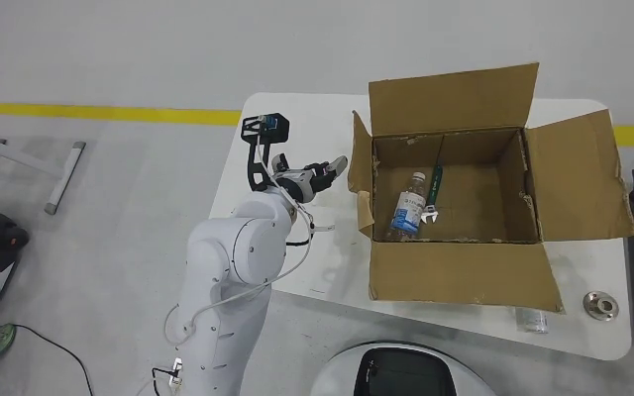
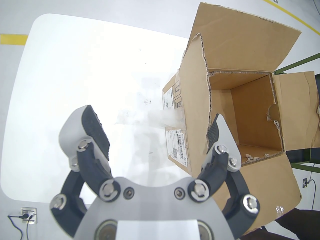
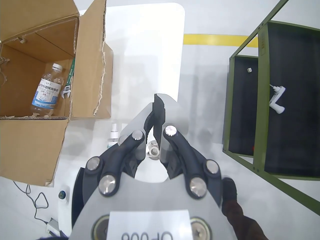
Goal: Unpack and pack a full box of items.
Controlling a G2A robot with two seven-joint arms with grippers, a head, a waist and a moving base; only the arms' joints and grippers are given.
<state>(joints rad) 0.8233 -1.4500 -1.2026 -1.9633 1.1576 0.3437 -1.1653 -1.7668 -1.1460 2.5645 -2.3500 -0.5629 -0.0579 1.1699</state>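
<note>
An open cardboard box (image 1: 456,272) stands on the white table (image 1: 297,114). Inside it lie a clear bottle with a white cap and blue label (image 1: 408,208) and a green-handled wrench (image 1: 434,193). My left gripper (image 1: 312,166) hovers open and holds nothing, just outside the box's left flap. In the left wrist view the left gripper (image 2: 155,128) points at the box (image 2: 245,116) from the side. My right gripper (image 3: 156,111) is shut with nothing in it, above the table beside the box (image 3: 30,131); the bottle (image 3: 47,91) and wrench (image 3: 67,86) lie inside.
A small spray bottle (image 1: 532,319) and a round metal part (image 1: 600,305) lie near the table's front right corner. Both the spray bottle (image 3: 113,136) and the metal part (image 3: 153,151) show in the right wrist view. A green shelf frame (image 3: 262,101) stands beside the table.
</note>
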